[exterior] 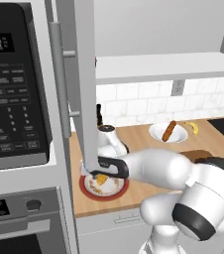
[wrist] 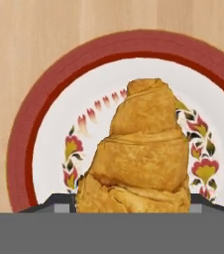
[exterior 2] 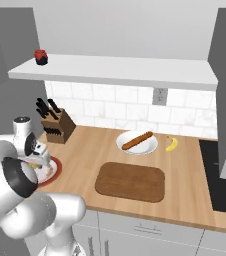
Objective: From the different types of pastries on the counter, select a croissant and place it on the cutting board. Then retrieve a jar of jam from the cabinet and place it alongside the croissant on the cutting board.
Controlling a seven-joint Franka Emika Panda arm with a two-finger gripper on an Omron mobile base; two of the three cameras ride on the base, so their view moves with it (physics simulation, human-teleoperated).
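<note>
Croissant cut off below by the hand view's lower band; fingertips barely showing at either flank, so grip impossible to judge. Red-rimmed plate cropped at the right and bottom edges there. In the left base view, plate and croissant mostly in view, only the back edge covered by the arm and the cabinet door. In the right base view, plate mostly behind the arm. Jar of jam too small for detail.

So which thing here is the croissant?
Find the wooden counter, then the red-rimmed plate at its left end, by the knife block. The croissant is the golden, ridged crescent on it; the other pastry is a long brown stick.
</note>
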